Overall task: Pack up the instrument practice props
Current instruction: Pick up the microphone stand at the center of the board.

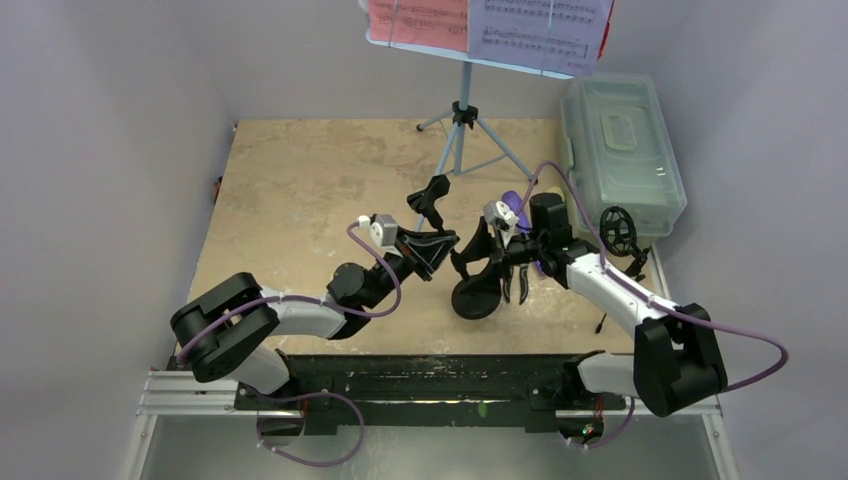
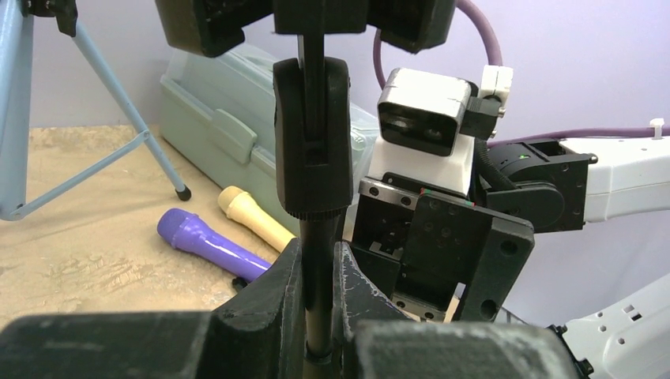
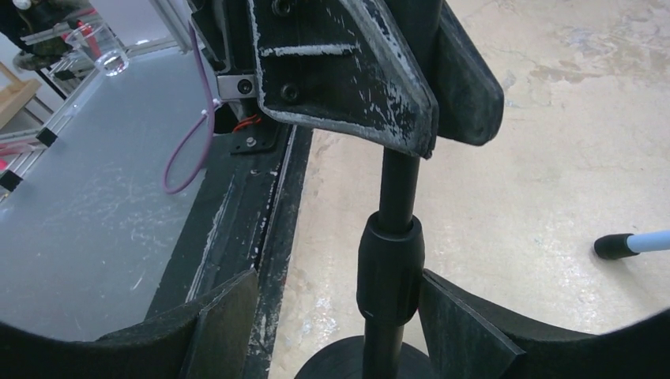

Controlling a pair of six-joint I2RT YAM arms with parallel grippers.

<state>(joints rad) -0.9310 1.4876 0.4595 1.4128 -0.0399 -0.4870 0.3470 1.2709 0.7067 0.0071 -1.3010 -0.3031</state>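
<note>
The black pole stands on its round base at mid table. My left gripper is shut on the pole's shaft just below a ribbed collar, as the left wrist view shows. My right gripper is open, its jaws either side of the pole's lower collar above the base; the right finger looks close to touching it. The purple microphone and cream microphone lie on the table beside the box. The light-blue music desk holds pink and light-purple pages.
The translucent grey-green box stands closed at the back right, also in the left wrist view. The stand's tripod legs spread at the back. A black mic tripod with a ring stands by the box. The table's near rail runs close to the base.
</note>
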